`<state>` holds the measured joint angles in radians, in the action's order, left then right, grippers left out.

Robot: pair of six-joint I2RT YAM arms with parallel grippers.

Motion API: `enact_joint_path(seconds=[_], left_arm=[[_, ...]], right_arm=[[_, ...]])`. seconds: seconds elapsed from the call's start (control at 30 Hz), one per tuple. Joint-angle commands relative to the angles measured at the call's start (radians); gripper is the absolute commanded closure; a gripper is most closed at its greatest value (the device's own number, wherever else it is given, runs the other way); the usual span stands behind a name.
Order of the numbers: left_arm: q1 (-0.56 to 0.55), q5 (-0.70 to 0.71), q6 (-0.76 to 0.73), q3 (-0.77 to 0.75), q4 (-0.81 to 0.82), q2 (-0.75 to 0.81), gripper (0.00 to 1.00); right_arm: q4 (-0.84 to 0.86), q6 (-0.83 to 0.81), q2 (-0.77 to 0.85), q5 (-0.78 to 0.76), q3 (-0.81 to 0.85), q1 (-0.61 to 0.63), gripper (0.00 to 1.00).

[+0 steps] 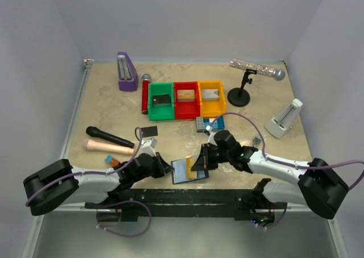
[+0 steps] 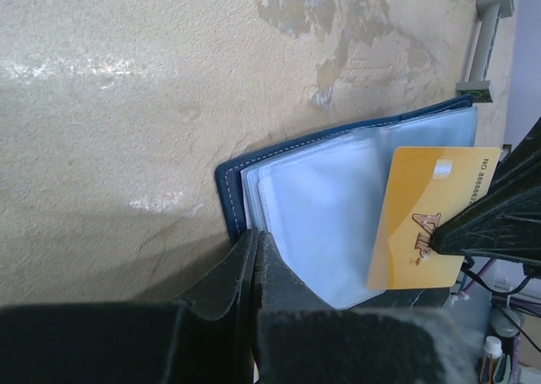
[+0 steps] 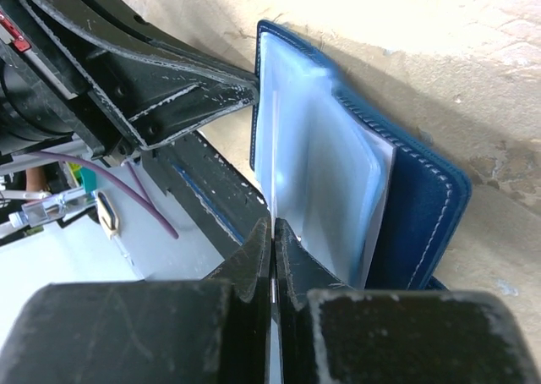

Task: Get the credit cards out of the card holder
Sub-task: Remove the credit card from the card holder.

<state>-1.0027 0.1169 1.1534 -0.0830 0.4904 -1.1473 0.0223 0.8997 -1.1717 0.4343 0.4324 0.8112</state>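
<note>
The card holder [image 1: 185,170] lies open near the table's front edge, navy outside [image 3: 423,198] with pale blue-grey pockets [image 2: 321,215]. My left gripper [image 1: 166,168] is shut on its left edge; in the left wrist view the gripper [image 2: 256,242] pinches the navy cover and pocket leaves. A gold-tan credit card [image 2: 423,223] is fully out of the pockets, above the holder. My right gripper [image 1: 201,160] is shut on that card's outer end. In the right wrist view the card shows edge-on as a thin sliver [image 3: 273,296] between the closed gripper [image 3: 273,228]. A black card [image 1: 149,131] lies flat on the table behind the left arm.
Green [image 1: 161,102], red [image 1: 186,100] and yellow [image 1: 211,98] bins stand mid-table, each with a small item inside. A blue studded brick plate [image 1: 201,124] lies just behind the right gripper. A black microphone [image 1: 109,137], purple metronome [image 1: 127,72], microphone stand [image 1: 239,94] and white metronome [image 1: 283,120] are around.
</note>
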Motion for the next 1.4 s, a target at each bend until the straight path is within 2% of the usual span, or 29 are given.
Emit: enact_joint_path(seconds=[0.0, 0.07, 0.13, 0.2, 0.37, 0.5, 0.7, 0.8, 0.93, 1.07, 1.2, 1.37], left_arm=[[-0.001, 0.024, -0.076, -0.021, -0.173, 0.026, 0.93], [-0.001, 0.017, -0.087, -0.037, -0.191, 0.058, 0.8], [-0.001, 0.01, -0.098, -0.061, -0.22, 0.09, 0.62], [-0.001, 0.004, -0.118, -0.09, -0.248, 0.121, 0.54], [-0.001, -0.019, -0.159, -0.173, -0.323, 0.199, 0.46], [0.001, -0.026, -0.191, -0.211, -0.372, 0.337, 0.4], [0.015, -0.101, -0.312, -0.235, -0.411, 0.575, 0.24], [0.018, -0.244, -0.388, -0.238, -0.362, 0.638, 0.24], [0.016, -0.466, -0.435, -0.244, -0.254, 0.62, 0.31], [0.018, -0.617, -0.42, -0.277, -0.176, 0.52, 0.41], [0.015, -0.716, -0.39, -0.296, -0.11, 0.431, 0.5], [0.009, -0.792, -0.383, -0.314, -0.099, 0.391, 0.53]], right_arm=[[-0.019, -0.018, 0.043, -0.035, 0.005, -0.006, 1.0], [-0.064, -0.019, 0.064, -0.055, 0.009, -0.006, 1.0], [-0.093, -0.03, 0.086, -0.071, 0.017, -0.006, 1.0], [-0.126, -0.042, 0.102, -0.078, 0.029, -0.006, 1.0], [-0.218, -0.096, 0.156, -0.089, 0.071, -0.006, 1.0], [-0.327, -0.221, 0.234, -0.06, 0.13, -0.006, 1.0], [-0.455, -0.421, 0.31, 0.182, 0.235, -0.003, 1.0], [-0.515, -0.498, 0.31, 0.326, 0.279, 0.009, 1.0], [-0.544, -0.554, 0.297, 0.432, 0.305, 0.068, 1.0], [-0.608, -0.604, 0.253, 0.393, 0.359, 0.158, 1.0], [-0.598, -0.596, 0.225, 0.376, 0.374, 0.183, 1.0], [-0.616, -0.602, 0.201, 0.36, 0.397, 0.192, 1.0]])
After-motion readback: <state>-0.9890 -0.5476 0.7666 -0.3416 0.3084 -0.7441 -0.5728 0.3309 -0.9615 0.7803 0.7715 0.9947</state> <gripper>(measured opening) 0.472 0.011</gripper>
